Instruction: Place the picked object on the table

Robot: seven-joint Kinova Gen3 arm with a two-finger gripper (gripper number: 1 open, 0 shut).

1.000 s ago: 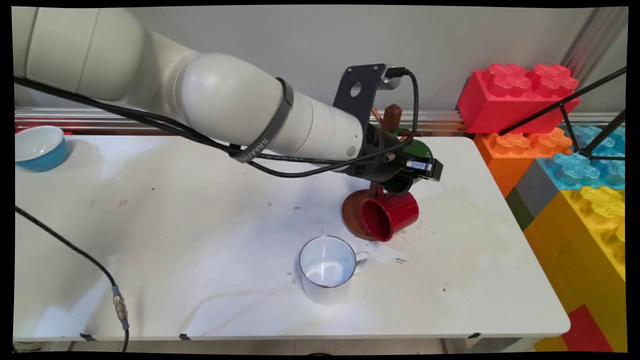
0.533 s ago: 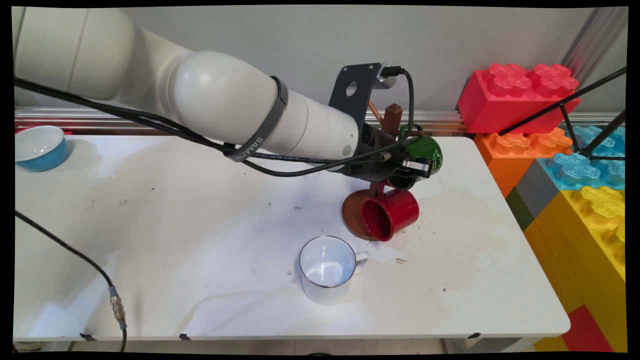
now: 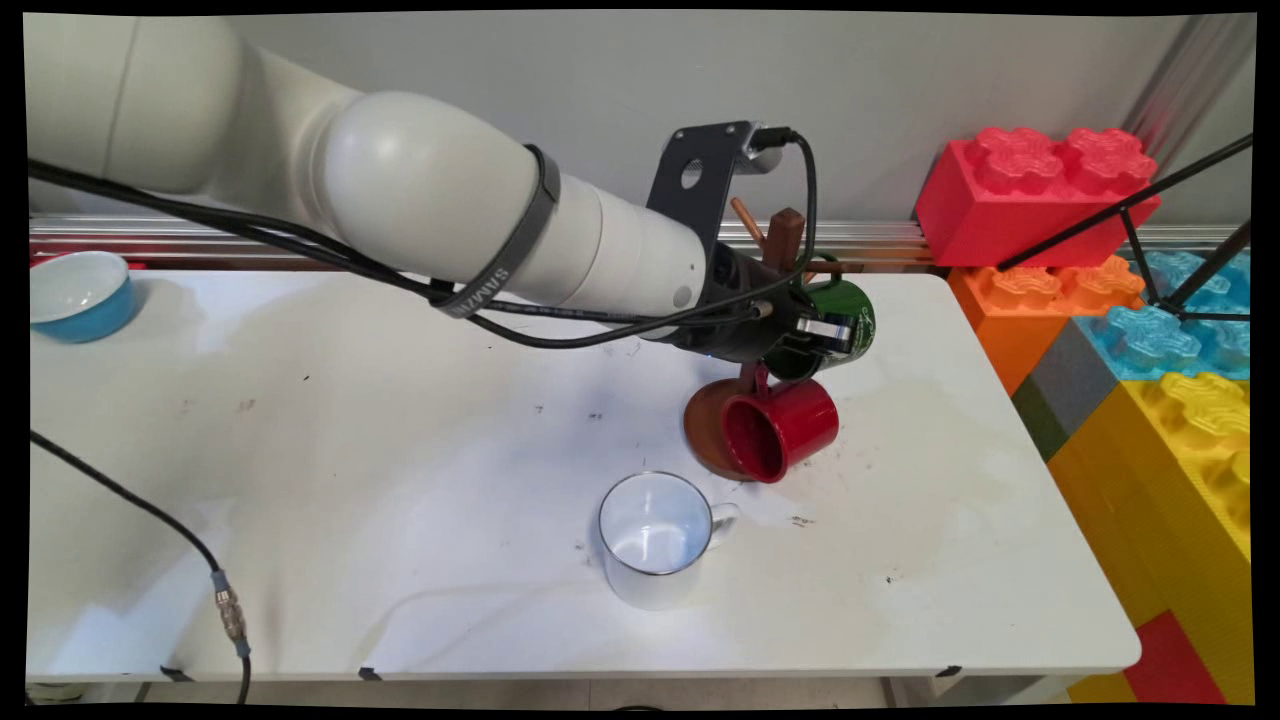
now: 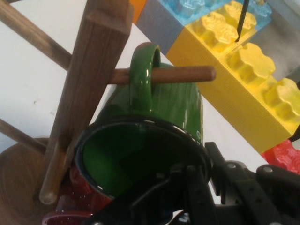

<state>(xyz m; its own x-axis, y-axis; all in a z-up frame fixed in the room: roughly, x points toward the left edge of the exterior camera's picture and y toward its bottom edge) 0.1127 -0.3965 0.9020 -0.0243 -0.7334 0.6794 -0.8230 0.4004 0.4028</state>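
Observation:
My gripper [image 3: 826, 334] is shut on the rim of a green mug [image 3: 851, 305] at the wooden mug tree [image 3: 785, 236]. In the hand view the green mug [image 4: 164, 105] hangs tilted, its handle looped over a horizontal peg [image 4: 190, 74] beside the tree's post [image 4: 89, 89]. One finger is inside the mug and the other is outside, so my gripper [image 4: 204, 174] straddles the rim. A red mug [image 3: 783, 430] hangs lower on the tree, over its round base [image 3: 703, 425]. A white mug [image 3: 655, 535] stands on the table in front.
A blue bowl [image 3: 75, 295] sits at the table's far left. Large toy blocks in red [image 3: 1035, 185], orange, blue and yellow [image 3: 1190, 450] are stacked off the right edge. Black tripod rods [image 3: 1130, 205] cross them. A black cable [image 3: 130, 490] hangs at the left.
The hand has barely moved, and the green mug still hangs on its peg. The red and white mugs have not moved.

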